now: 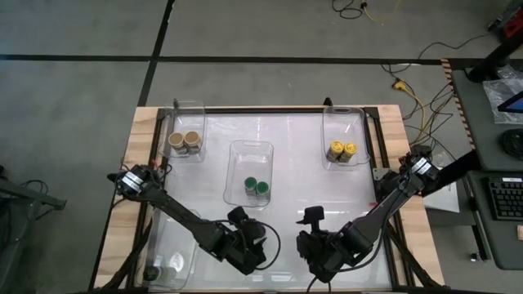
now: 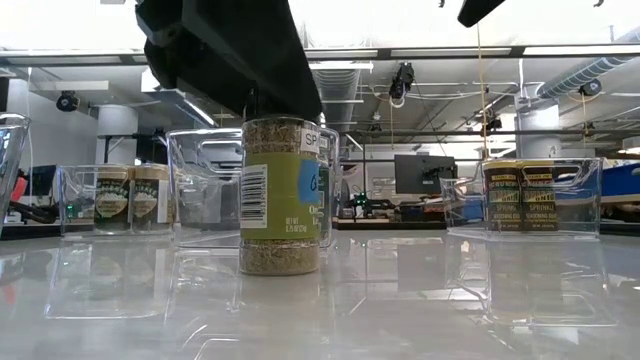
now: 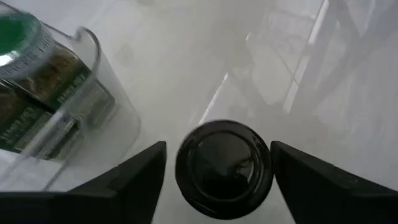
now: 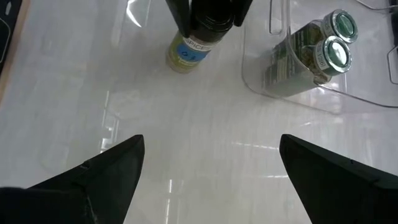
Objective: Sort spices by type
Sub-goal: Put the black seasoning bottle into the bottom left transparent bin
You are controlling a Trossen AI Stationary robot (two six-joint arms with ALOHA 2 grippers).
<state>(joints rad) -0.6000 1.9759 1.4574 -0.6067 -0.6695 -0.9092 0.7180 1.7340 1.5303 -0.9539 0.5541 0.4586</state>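
A black-lidded spice jar point(image 3: 224, 168) with a green label point(image 2: 283, 195) stands upright on the table near its near edge. My left gripper point(image 3: 217, 180) is open above it, one finger on each side of the lid. The right wrist view shows the same jar point(image 4: 186, 53) under the left fingers point(image 4: 177, 15). My right gripper point(image 4: 211, 168) is open and holds nothing; it hovers to the jar's right point(image 1: 315, 237). Two green-lidded jars point(image 1: 256, 187) stand in the middle bin, two tan-lidded jars point(image 1: 185, 143) in the far-left bin, and two yellow-lidded jars point(image 1: 341, 151) in the far-right bin. My left gripper comes at the jar's black lid point(image 3: 186, 168) from above, pointing down, with its fingers point(image 3: 140, 180) on either side of the lid. A narrow gap shows at one finger. Whether the other finger touches the lid, I cannot tell. The jar rests on its base on the table.
Several clear plastic bins sit on the glossy white table: far left point(image 1: 186, 122), middle point(image 1: 249, 159), far right point(image 1: 343, 122) and near left point(image 1: 172, 249). Bare table lies between the bins and ahead of my right gripper. A wooden frame point(image 1: 135, 147) edges the table.
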